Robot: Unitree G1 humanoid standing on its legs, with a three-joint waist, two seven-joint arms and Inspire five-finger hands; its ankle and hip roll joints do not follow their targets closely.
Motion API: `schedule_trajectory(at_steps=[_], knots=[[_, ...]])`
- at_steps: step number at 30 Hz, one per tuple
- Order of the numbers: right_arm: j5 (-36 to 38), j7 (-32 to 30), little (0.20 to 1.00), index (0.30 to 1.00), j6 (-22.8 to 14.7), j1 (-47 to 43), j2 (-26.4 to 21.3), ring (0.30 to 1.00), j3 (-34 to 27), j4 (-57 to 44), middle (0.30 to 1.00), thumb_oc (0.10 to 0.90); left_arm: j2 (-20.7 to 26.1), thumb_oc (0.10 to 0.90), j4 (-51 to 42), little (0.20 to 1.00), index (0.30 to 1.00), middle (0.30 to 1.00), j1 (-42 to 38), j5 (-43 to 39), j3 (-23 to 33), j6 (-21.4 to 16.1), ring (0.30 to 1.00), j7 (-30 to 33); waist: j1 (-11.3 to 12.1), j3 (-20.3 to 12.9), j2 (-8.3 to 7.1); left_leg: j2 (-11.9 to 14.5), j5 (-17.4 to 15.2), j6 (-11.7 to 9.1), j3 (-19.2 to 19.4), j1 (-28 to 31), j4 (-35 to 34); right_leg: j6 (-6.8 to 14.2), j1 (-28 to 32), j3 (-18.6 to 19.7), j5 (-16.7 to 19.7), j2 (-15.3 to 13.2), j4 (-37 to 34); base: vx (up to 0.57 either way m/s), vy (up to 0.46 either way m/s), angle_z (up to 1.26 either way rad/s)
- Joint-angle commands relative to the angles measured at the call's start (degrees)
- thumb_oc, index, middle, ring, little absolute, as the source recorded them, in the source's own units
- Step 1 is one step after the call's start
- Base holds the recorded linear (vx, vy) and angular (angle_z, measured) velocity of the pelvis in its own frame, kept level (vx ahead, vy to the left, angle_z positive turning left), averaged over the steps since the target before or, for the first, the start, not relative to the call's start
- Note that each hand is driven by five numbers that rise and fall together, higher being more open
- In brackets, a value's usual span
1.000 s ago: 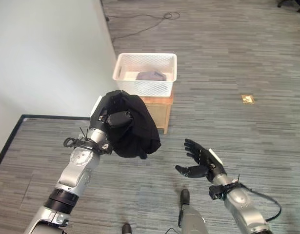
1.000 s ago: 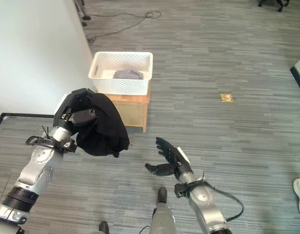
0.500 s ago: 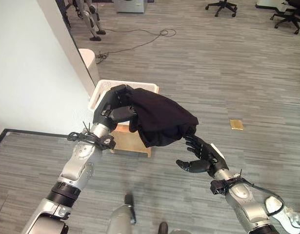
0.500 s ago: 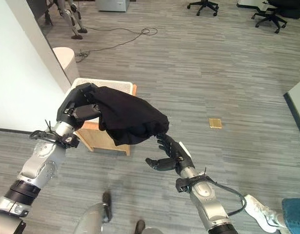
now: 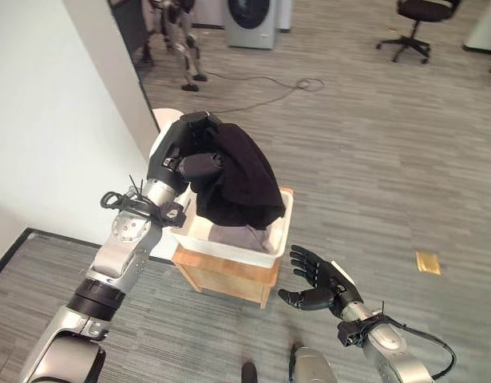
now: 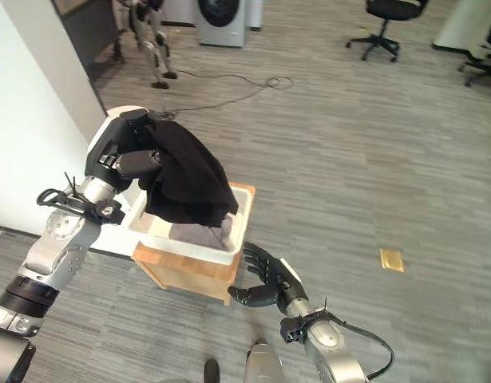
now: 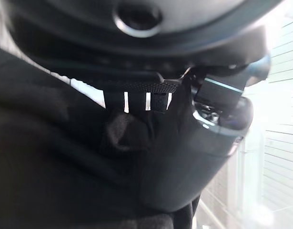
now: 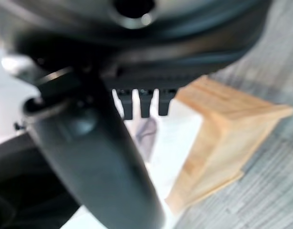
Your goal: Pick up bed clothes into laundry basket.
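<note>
My left hand (image 5: 188,162) is shut on a black garment (image 5: 241,179), holding it up over the white laundry basket (image 5: 279,234). The cloth hangs down into the basket's opening, where a grey garment (image 5: 239,236) lies. In the left wrist view the black cloth (image 7: 55,167) covers the palm and is wrapped by the thumb (image 7: 194,157). My right hand (image 5: 315,282) is open, palm facing inward, low and to the right of the basket, holding nothing. The basket sits on a small wooden stand (image 5: 229,278).
A white wall (image 5: 45,120) stands to the left of the basket. Grey plank floor (image 5: 373,159) spreads to the right, with a cable (image 5: 269,89), a small tan square (image 5: 428,262), office chairs (image 5: 417,28) and a washing machine (image 5: 251,17) at the far end.
The camera has come closer to the basket. The black garment, which swung out to the right half a second ago, now hangs straight down over the basket. The right hand stays open.
</note>
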Motion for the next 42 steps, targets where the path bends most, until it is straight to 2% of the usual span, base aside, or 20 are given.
schedule_trajectory(at_steps=[1, 4, 5, 9, 20, 24, 28, 34, 42], knots=[[4.1, 1.9, 0.900, 0.900, -4.6, -3.7, 0.5, 0.900, -2.1, -2.1, 0.900, 0.800, 1.6, 0.400, -3.9, 0.300, 0.300, 0.300, -11.6, 1.8, 2.2, -7.9, 0.300, 1.4, 1.8, -6.4, -1.28, 4.4, -2.9, -1.0, 3.0, -4.4, 2.0, 4.2, 11.6, -1.9, 3.7, -2.8, -4.6, 0.18, -0.094, 0.81], [4.1, 2.7, 0.900, 0.900, -4.4, -3.2, 0.3, 0.900, -1.7, -2.3, 0.900, 0.800, 2.1, 0.400, -1.3, 0.300, 0.300, 0.300, -13.4, -0.3, 1.9, -8.3, 0.300, 1.8, 1.8, -7.2, -0.90, 4.5, -2.8, -1.3, 2.8, -4.0, 1.4, 4.3, 12.7, -2.6, 4.1, -2.6, -6.4, 0.12, -0.051, 0.31], [4.5, 3.2, 0.900, 0.900, -3.8, -2.3, -0.1, 0.900, -1.4, -2.9, 0.900, 0.800, 1.9, 0.400, 1.6, 0.300, 0.300, 0.300, -15.3, -3.5, 1.1, -7.9, 0.300, 1.6, 1.5, -7.8, -0.57, 4.9, -2.4, -1.7, 2.6, -3.9, 0.6, 4.1, 13.6, -3.1, 3.9, -2.2, -8.1, 0.09, -0.040, 0.10], [5.5, 3.2, 0.900, 0.900, -3.8, -1.1, -0.1, 0.900, -1.6, -3.4, 0.900, 0.800, 2.6, 0.400, 4.9, 0.300, 0.300, 0.300, -16.6, -5.8, 1.3, -7.7, 0.300, 2.7, 1.1, -8.2, -0.61, 5.8, -1.2, -2.6, 2.9, -3.3, -2.2, 4.0, 14.5, -3.8, 3.4, -1.5, -10.1, 0.07, -0.033, -0.02], [4.7, 1.6, 0.900, 0.900, -4.4, -1.5, -0.8, 0.900, -1.6, -3.0, 0.900, 0.800, 3.5, 0.400, 11.1, 0.300, 0.300, 0.300, -16.6, -3.5, -1.2, -5.3, 0.300, 2.0, -0.3, -7.9, -1.21, 6.9, -0.4, -3.5, 3.9, -4.5, -3.7, 3.9, 13.6, -3.3, 4.4, -0.5, -12.6, 0.02, -0.002, -0.14], [5.5, -0.1, 0.900, 0.900, -5.2, -1.0, -0.4, 0.900, -4.5, -3.2, 0.900, 0.800, 0.6, 0.400, 10.0, 0.300, 0.300, 0.300, -14.0, -2.5, 0.6, -5.2, 0.300, 3.3, -0.8, -7.5, -2.25, 7.3, -0.6, -3.6, 4.6, -5.5, -3.7, 3.8, 12.9, -2.8, 4.9, 0.0, -13.6, 0.01, 0.015, -0.06], [5.4, -1.0, 0.900, 0.900, -5.6, -1.2, -0.8, 0.900, -6.1, -2.5, 0.900, 0.800, -0.3, 0.400, 7.2, 0.300, 0.300, 0.300, -12.6, -1.0, 1.4, -5.3, 0.300, 3.6, -0.6, -7.2, -3.37, 7.4, -0.7, -3.6, 4.9, -6.3, -3.7, 3.8, 12.5, -2.3, 5.5, 0.4, -15.0, 0.00, -0.003, -0.08], [5.3, -0.3, 0.900, 0.900, -5.5, -1.1, -0.7, 0.900, -6.2, -2.8, 0.900, 0.800, -0.4, 0.400, 2.9, 0.300, 0.300, 0.300, -10.5, 0.3, 3.0, -5.6, 0.300, 3.2, 0.3, -6.7, -3.50, 7.4, -0.9, -3.6, 4.8, -6.2, -3.7, 3.7, 13.1, -2.7, 5.3, 0.5, -15.6, 0.01, 0.009, -0.05], [5.1, 0.6, 0.900, 0.900, -5.4, -1.3, 0.1, 0.900, -5.7, -2.7, 0.900, 0.800, -1.3, 0.400, -1.3, 0.300, 0.300, 0.300, -5.1, 0.8, 7.7, -6.1, 0.300, 3.3, 1.9, -5.2, -4.27, 7.1, -0.7, -3.5, 3.9, -6.7, -3.7, 3.6, 13.1, -3.5, 5.3, 0.3, -15.8, 0.00, 0.000, 0.00]])
